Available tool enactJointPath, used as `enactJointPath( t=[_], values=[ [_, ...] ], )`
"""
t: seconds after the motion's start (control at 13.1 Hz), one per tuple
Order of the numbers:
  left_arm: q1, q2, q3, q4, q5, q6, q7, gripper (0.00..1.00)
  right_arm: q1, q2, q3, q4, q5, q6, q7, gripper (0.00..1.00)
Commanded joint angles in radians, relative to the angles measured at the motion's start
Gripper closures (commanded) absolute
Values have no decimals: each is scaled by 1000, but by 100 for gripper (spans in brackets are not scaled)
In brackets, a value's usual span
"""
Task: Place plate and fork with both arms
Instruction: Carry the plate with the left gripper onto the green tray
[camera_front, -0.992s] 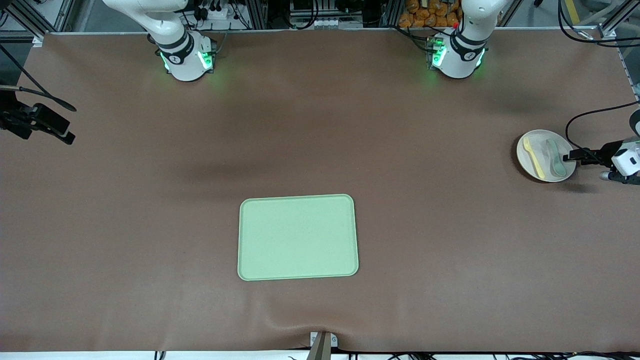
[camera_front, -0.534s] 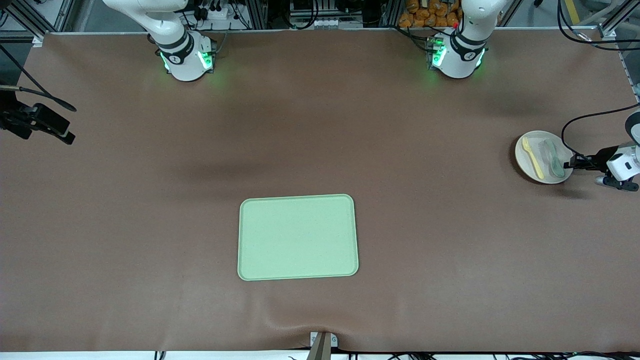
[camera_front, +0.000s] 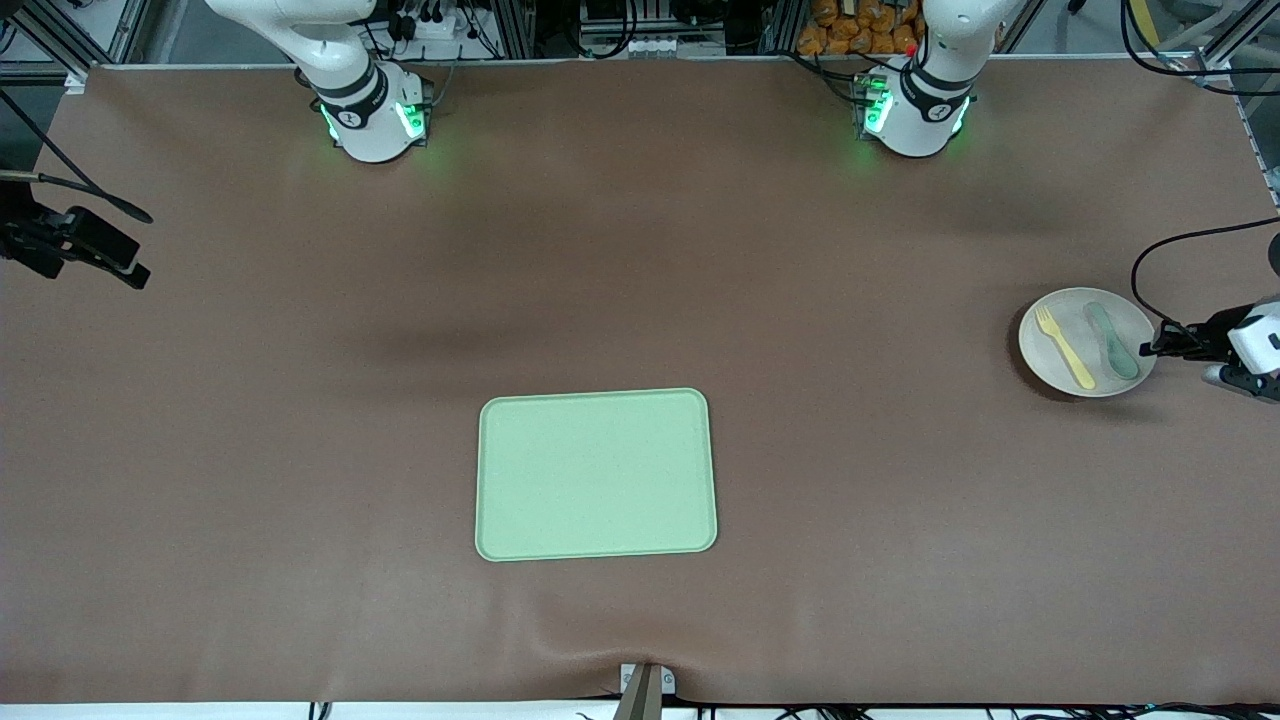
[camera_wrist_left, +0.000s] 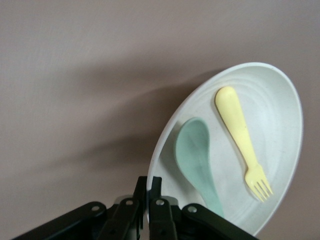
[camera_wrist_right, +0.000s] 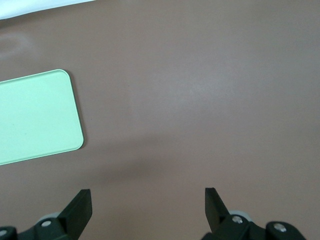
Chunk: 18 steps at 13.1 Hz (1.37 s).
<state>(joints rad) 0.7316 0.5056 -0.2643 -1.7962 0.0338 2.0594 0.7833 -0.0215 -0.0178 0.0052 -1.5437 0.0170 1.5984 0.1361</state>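
The left tool (camera_front: 1160, 348) pinches the rim of the plate (camera_front: 1060, 375) and holds it raised above the bench (camera_front: 800, 300) at the left arm's end. The fork (camera_front: 1063, 346) and a spoon (camera_front: 1111, 341) lie side by side on the plate. The right tool (camera_wrist_right: 148, 206) hangs with fingers spread wide over bare bench near the green tray (camera_front: 596, 474); that arm waits.

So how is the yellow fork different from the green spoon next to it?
The fork is pale yellow and ends in short tines; the spoon is grey-green and ends in a smooth rounded bowl. The fork looks slimmer, the spoon broader. The fork lies toward the right arm's end of the plate, the spoon nearer the left claw. Both lie side by side on that plate, which the left claw grips by its rim.
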Motion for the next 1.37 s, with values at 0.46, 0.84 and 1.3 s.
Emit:
enactJointPath(
  t=[0.46, 0.84, 1.3],
  values=[
    [-134, -6, -280, 127, -60, -90, -488, 100, 2, 12, -4, 20, 23, -9, -9, 0],
    [-441, 120, -279, 280, -93, -85, -893, 100, 3, 19, -4, 17, 23, -12, -7, 0],
    [-745, 309, -251, 451, -106, 138, -1234, 100, -6, 41, -4, 19, 21, -18, -10, 0]
  ],
)
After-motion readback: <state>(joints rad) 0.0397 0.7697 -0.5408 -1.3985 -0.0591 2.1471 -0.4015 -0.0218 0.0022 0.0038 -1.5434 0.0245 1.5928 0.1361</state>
